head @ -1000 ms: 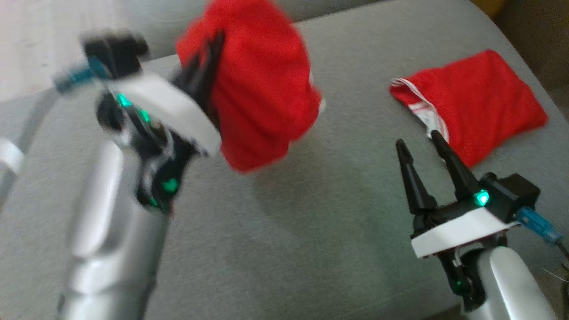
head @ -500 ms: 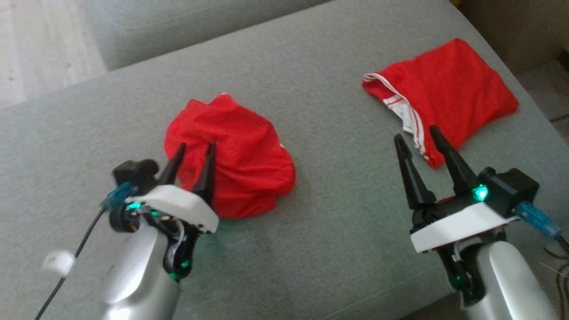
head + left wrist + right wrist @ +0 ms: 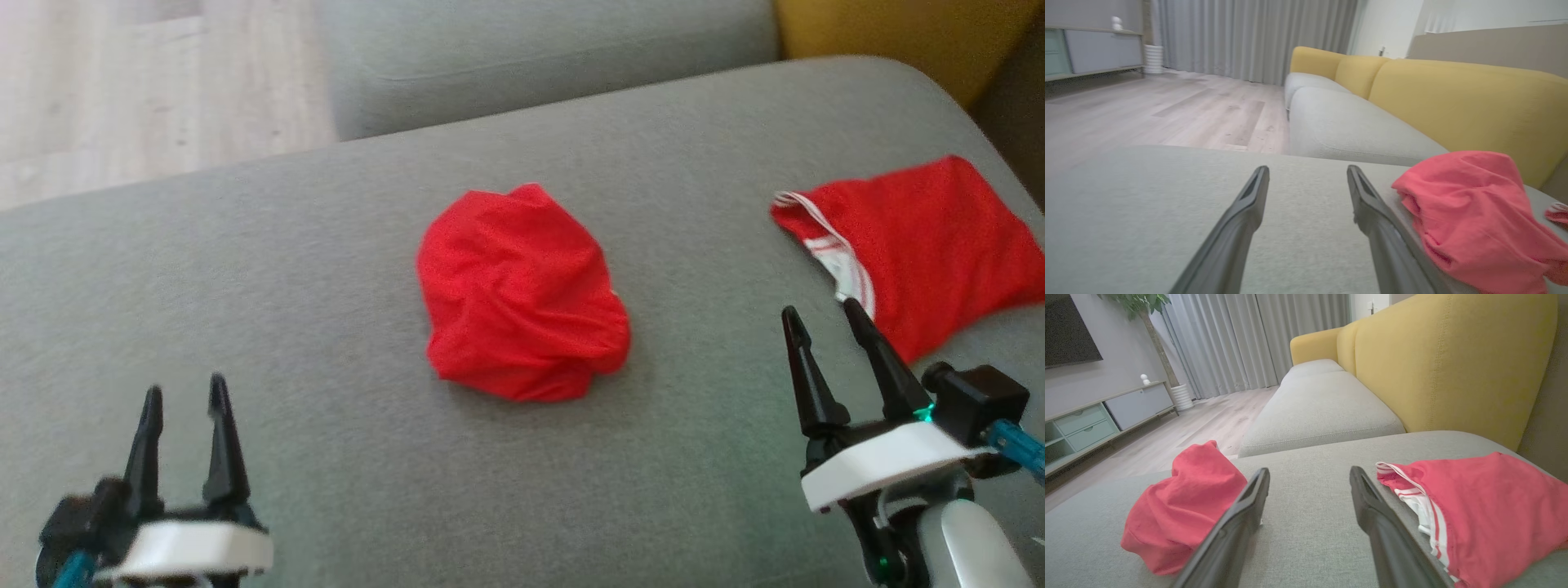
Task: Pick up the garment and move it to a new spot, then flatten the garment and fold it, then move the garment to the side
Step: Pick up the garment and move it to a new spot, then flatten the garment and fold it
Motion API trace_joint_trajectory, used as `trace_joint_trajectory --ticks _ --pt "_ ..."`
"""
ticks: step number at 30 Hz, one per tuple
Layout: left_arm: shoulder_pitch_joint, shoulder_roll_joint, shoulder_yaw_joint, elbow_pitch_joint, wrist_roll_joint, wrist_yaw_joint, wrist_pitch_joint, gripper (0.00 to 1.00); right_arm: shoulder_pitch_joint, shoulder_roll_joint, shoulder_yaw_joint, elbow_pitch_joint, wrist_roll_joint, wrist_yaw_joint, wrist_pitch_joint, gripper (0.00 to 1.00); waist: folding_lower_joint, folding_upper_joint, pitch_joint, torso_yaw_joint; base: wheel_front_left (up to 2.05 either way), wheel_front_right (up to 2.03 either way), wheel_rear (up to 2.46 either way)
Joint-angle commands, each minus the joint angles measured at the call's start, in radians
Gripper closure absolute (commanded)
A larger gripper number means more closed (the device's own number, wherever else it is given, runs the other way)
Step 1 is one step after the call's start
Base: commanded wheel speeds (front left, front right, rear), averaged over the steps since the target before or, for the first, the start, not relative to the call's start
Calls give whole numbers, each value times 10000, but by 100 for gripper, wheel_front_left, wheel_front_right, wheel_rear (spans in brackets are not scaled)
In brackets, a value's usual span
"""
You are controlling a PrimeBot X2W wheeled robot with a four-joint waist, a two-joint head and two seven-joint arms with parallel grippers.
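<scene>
A crumpled red garment [image 3: 522, 294] lies bunched in the middle of the grey sofa cushion [image 3: 245, 269]; the left wrist view has it at the right [image 3: 1474, 216], the right wrist view at the left [image 3: 1180, 510]. My left gripper [image 3: 184, 400] stands open at the lower left, well clear of the garment, nothing between its fingers [image 3: 1249, 204]. My right gripper [image 3: 824, 314] is open at the lower right, beside a second, folded red garment with white stripes [image 3: 931, 245], [image 3: 1486, 506].
A second grey seat cushion [image 3: 539, 57] lies beyond, with yellow backrests [image 3: 1445, 363] to the right. Wooden floor [image 3: 147, 82] lies past the cushion's far left edge. A low cabinet [image 3: 1094, 420] and curtains [image 3: 1241, 339] stand across the room.
My left gripper let go of the crumpled garment, which dropped onto the cushion, and pulled back to the lower left. The head camera shifted too. The right gripper kept its pose.
</scene>
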Motion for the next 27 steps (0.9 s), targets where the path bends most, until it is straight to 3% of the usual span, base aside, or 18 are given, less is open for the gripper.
trace_joint_trajectory --ticks 1,8,21,27 --pt "-227 240 456 -511 103 124 -92 0 -207 5 114 -296 57 -7 -32 0 1 -1 -196 370 0 0 0" --pt "610 317 642 -987 130 314 -106 0 21 181 82 -59 34 -7 -51 0 1 -1 -321 627 0 0 0" --pt "650 276 464 -1221 153 494 16 0 -10 193 149 -93 6 -7 -38 0 1 -1 -248 477 0 0 0" --pt "93 190 -360 -1577 518 292 456 0 -73 209 186 -121 0 -7 -35 0 1 -1 -131 442 0 0 0"
